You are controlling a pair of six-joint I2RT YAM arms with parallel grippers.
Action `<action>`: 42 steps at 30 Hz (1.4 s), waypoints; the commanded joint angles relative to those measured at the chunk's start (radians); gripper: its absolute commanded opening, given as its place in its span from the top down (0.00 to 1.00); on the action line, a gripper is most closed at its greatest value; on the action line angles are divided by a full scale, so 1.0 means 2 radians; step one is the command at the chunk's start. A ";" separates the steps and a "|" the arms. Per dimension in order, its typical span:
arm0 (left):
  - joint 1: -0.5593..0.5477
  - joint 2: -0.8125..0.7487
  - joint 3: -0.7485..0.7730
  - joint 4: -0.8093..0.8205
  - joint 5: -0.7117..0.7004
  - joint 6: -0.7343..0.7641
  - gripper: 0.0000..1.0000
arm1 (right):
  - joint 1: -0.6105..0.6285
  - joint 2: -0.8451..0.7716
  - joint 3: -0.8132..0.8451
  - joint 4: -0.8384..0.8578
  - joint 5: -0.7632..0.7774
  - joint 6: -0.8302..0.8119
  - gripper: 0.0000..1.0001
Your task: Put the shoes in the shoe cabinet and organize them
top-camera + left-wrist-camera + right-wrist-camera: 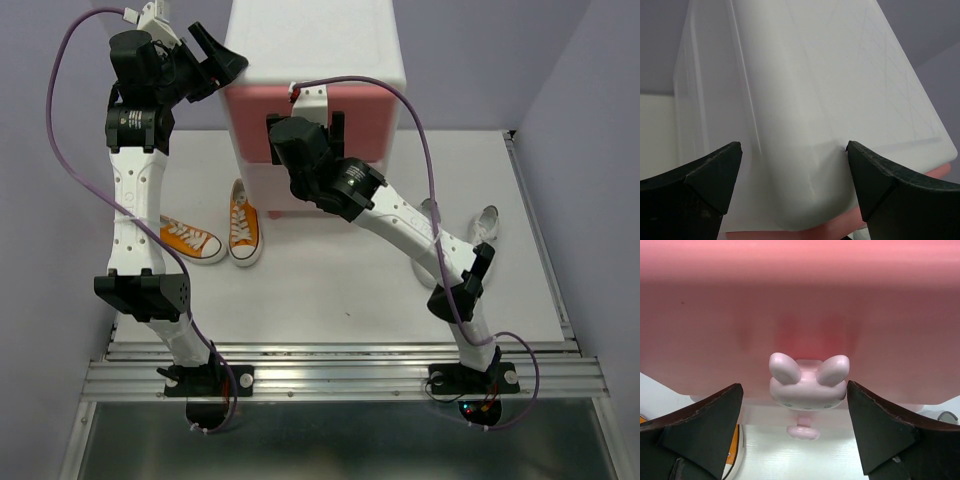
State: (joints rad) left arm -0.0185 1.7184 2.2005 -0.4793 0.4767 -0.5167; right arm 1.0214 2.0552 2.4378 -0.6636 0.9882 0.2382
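The pale tabletop (340,300) carries two orange sneakers left of centre, both standing on their white soles with the openings up. The left orange sneaker (190,240) lies slanted with its white toe cap pointing right. The right orange sneaker (243,222) points its toe toward the near edge and its heel toward the cabinet. Their toes nearly meet. White laces run up both orange canvas uppers.

Just behind them, at the far middle of the tabletop, stands the shoe cabinet (315,50), a white boxy chest with rounded corners and a smooth top. Its upper drawer front (715,340) is salmon-pink and carries a pale pink bunny knob (807,385) with two ears and a small face. Below it, a second knob (802,431) shows on a paler front.

The right gripper (794,386) faces the salmon-pink front. Its dark fingers (705,425) are spread wide, one on each side of the bunny knob and clear of it.

Farther back, the left gripper (794,145) is also spread apart at the cabinet's upper left front corner. The white rounded edge sits between its fingers (705,185). I cannot tell whether they touch it.
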 commanded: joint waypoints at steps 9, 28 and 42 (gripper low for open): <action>-0.007 0.015 -0.020 -0.103 0.007 0.039 0.04 | 0.002 0.009 0.017 0.068 0.035 -0.030 0.33; -0.008 0.020 -0.017 -0.096 -0.027 0.010 0.05 | 0.002 -0.121 -0.172 0.082 -0.075 0.023 0.99; -0.016 0.028 -0.013 -0.096 -0.070 0.002 0.05 | 0.081 -0.181 -0.231 0.032 -0.019 0.071 0.99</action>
State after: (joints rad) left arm -0.0444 1.7191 2.2009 -0.4965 0.4042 -0.5785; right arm 1.1225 1.7523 1.9934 -0.5453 0.9558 0.2790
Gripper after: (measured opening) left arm 0.959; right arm 0.614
